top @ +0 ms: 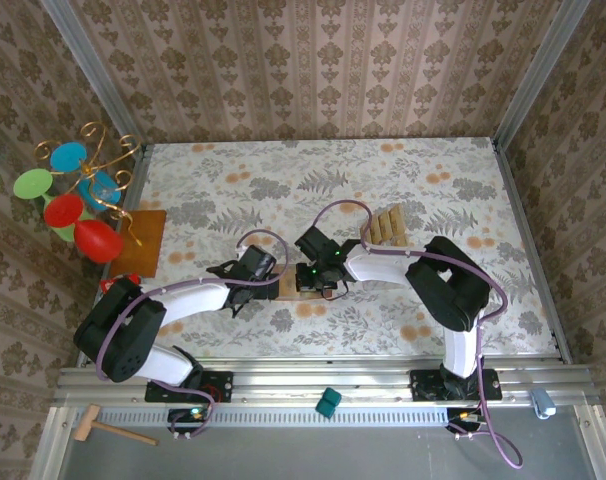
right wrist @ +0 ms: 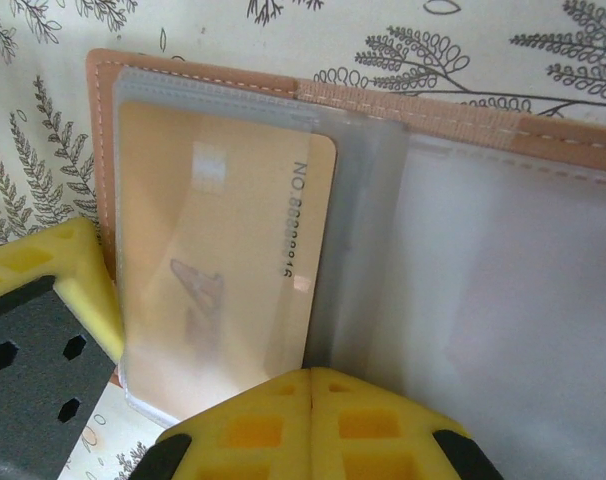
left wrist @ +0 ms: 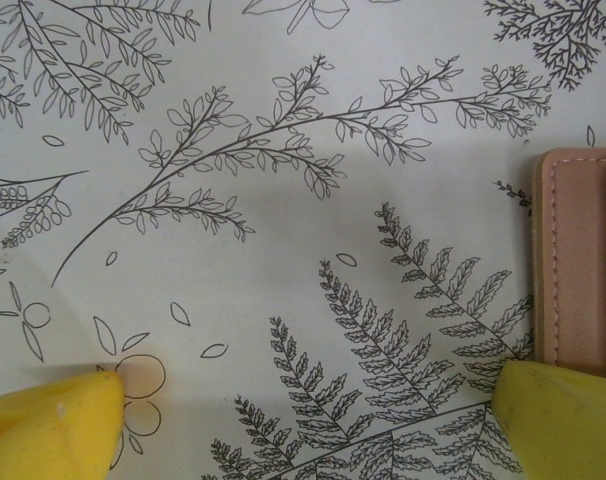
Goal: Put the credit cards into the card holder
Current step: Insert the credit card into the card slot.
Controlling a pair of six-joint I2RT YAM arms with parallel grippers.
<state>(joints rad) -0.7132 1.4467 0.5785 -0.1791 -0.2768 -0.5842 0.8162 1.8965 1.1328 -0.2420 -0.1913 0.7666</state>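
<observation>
The card holder (right wrist: 543, 140) lies open on the fern-print table, its clear sleeves facing up. One tan-gold credit card (right wrist: 223, 250) sits inside the left sleeve. My right gripper (right wrist: 311, 378) is shut, its tips meeting at the card's lower edge, and I cannot make out anything pinched between them. More credit cards (top: 386, 225) lie in a row behind the right arm. My left gripper (left wrist: 308, 430) is open over bare cloth. Its right finger (left wrist: 563, 420) is beside the holder's stitched edge (left wrist: 573, 260). From above, both grippers (top: 258, 265) (top: 321, 278) meet at the holder (top: 291, 288).
An orange-brown board (top: 148, 235) with a gold wire stand and coloured discs (top: 68, 195) stands at the left edge. A teal block (top: 328, 402) and a wooden mallet (top: 108, 428) lie on the near rail. Patterned walls enclose the table.
</observation>
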